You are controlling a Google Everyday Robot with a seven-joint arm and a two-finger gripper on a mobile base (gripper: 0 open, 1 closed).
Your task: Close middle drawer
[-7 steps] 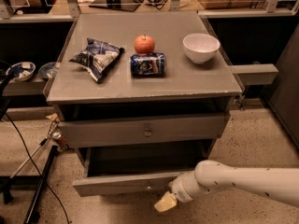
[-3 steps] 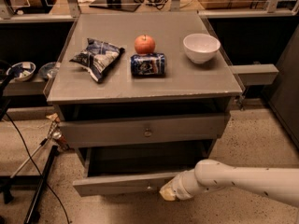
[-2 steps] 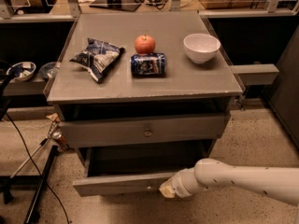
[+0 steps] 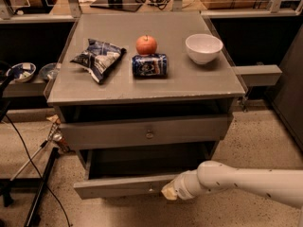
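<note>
Here, one hand [image 4: 168, 192], grip unclear, at the open middle drawer [image 4: 118, 187]; above, one apple [image 4: 147, 45], one bowl [image 4: 203, 48].

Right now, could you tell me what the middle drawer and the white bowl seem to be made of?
The middle drawer, with the gripper at its front right: likely grey-painted wood, matte, flat boards. The bowl: probably glazed ceramic, smooth glossy white, possibly plastic.

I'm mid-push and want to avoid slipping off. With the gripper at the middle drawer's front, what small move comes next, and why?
Probably a short, straight push of the gripper toward the cabinet. The middle drawer stands well pulled out, with its box open. The gripper sits at the right part of its front, just right of the knob, so pushing inward should slide it shut.
</note>
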